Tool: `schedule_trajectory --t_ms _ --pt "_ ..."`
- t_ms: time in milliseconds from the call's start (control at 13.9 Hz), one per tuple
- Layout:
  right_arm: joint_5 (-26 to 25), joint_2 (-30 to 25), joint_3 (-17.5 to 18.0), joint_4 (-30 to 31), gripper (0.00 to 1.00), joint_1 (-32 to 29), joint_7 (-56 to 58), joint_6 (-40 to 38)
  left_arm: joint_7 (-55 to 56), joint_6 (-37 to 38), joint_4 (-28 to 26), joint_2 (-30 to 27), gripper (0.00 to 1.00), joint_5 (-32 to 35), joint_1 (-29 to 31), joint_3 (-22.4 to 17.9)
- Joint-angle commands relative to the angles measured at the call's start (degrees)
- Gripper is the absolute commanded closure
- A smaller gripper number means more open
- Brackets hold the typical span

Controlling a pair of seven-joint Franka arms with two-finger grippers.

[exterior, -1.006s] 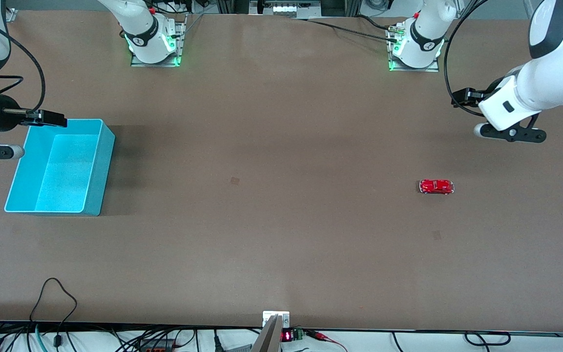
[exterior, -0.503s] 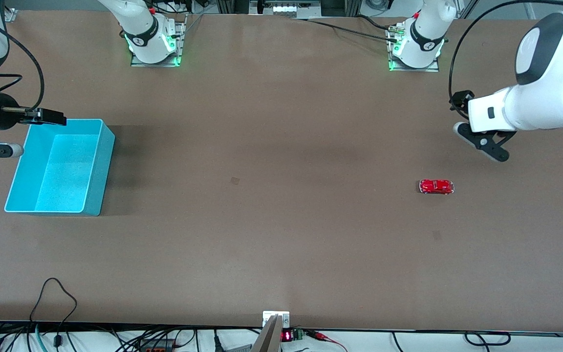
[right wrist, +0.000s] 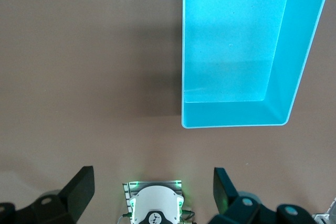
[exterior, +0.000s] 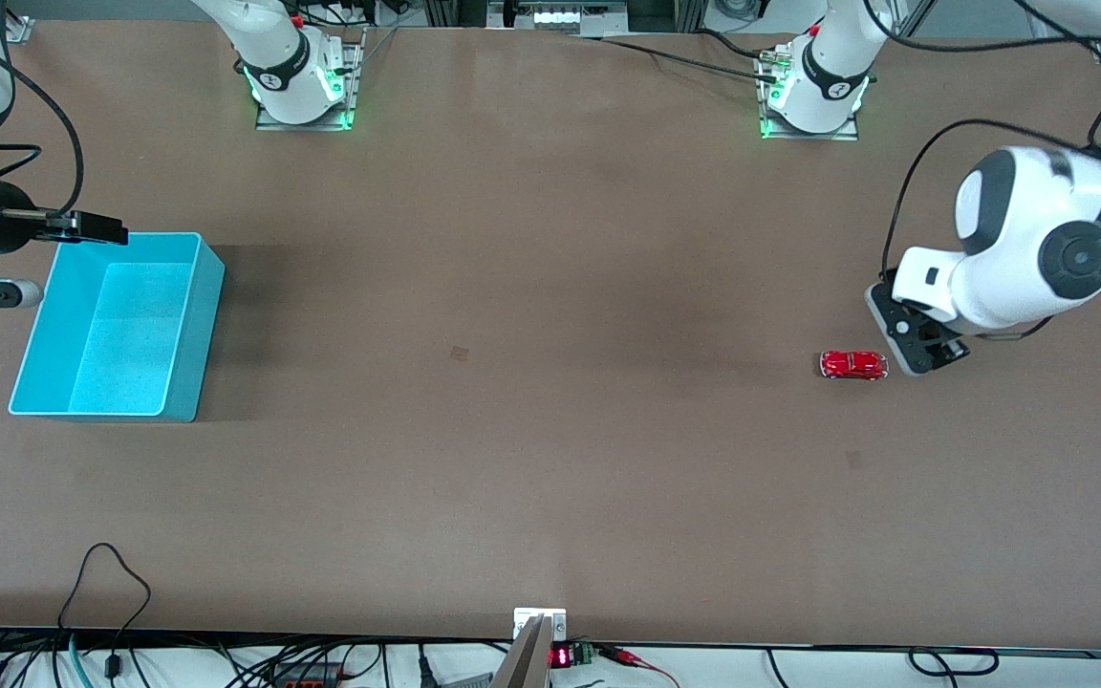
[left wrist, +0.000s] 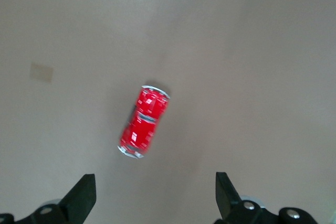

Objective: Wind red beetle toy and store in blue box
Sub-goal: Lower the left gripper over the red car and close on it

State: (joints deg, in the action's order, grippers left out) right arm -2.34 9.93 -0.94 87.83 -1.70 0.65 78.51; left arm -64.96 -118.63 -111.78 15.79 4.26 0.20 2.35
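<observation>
The red beetle toy [exterior: 853, 364] lies on the brown table toward the left arm's end, on its wheels. It also shows in the left wrist view [left wrist: 144, 121], just ahead of the fingertips and not between them. My left gripper [exterior: 916, 342] is open and empty, high over the table near the toy [left wrist: 154, 199]. The blue box [exterior: 130, 325] stands empty toward the right arm's end; its inside shows in the right wrist view [right wrist: 236, 40]. My right gripper [exterior: 90, 228] is open and empty [right wrist: 152, 198], waiting in the air over the box's corner.
The two arm bases stand at the table's edge farthest from the front camera: the right arm's [exterior: 297, 81], also seen in the right wrist view [right wrist: 156, 208], and the left arm's [exterior: 813, 91]. A black cable loop [exterior: 111, 573] lies near the front edge.
My left arm has swung down and toward the front camera, bringing its gripper from well away to near the toy. The toy, the box and the right arm have not moved.
</observation>
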Motion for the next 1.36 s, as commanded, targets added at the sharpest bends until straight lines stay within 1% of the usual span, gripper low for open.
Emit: schedule_trajectory --t_ms 0,72,144,287,359,503,575,646,862,934,1006,1149,1293 --pt "0.5 -0.3 0.2 -0.5 0.00 -0.5 0.7 -1.1 -7.4 -9.7 -3.0 3.3 0.00 1.2 0.7 0.2" --pt "0.5 -0.3 0.2 -0.5 0.00 -0.6 0.7 -1.1 -8.2 -13.6 -5.2 4.1 0.00 1.2 0.9 0.1" --pt "0.6 -0.3 0.2 -0.4 0.00 -0.6 0.7 -1.1 -8.7 -16.0 -6.2 5.4 0.00 1.7 1.6 0.1" --pt "0.6 -0.3 0.2 -0.5 0.00 -0.5 0.7 -1.1 -13.3 -20.0 -6.4 7.8 0.00 4.2 2.5 0.1" --pt "0.6 -0.3 0.2 -0.5 0.00 -0.6 0.8 -1.0 -16.1 -22.1 -7.5 8.3 0.00 4.3 3.5 0.2" --pt "0.4 -0.3 0.2 -0.3 0.00 -0.6 0.8 -1.2 -18.2 -25.8 -10.5 8.1 0.01 4.3 3.8 0.2" --pt "0.4 -0.3 0.1 -0.3 0.00 -0.7 0.7 -2.5 -18.4 -26.5 -11.3 8.1 0.05 4.3 3.8 0.2" --pt "0.3 -0.2 0.1 -0.3 0.00 -0.7 0.5 -3.5 -18.4 -26.7 -11.6 8.1 0.12 4.3 3.8 0.3" --pt "0.2 0.0 0.1 -0.4 0.00 -0.2 0.4 -3.7 -18.8 -26.7 -11.4 8.6 0.60 4.3 3.7 0.3" --pt "0.2 0.0 0.1 -0.4 0.00 -0.2 0.4 -3.8 -18.9 -26.7 -11.4 8.9 0.68 4.3 3.7 0.3" --pt "0.2 0.0 0.1 -0.4 0.00 -0.2 0.4 -3.8 -18.9 -26.6 -11.4 9.2 0.69 4.3 3.8 0.3" --pt "0.2 0.0 0.1 -0.4 0.00 -0.3 0.5 -3.8 -18.9 -26.3 -11.3 9.2 0.77 4.3 3.8 0.3" --pt "0.2 0.0 0.1 -0.4 0.00 -0.3 0.5 -3.8 -18.9 -26.2 -11.1 9.3 0.79 4.3 3.9 0.3"
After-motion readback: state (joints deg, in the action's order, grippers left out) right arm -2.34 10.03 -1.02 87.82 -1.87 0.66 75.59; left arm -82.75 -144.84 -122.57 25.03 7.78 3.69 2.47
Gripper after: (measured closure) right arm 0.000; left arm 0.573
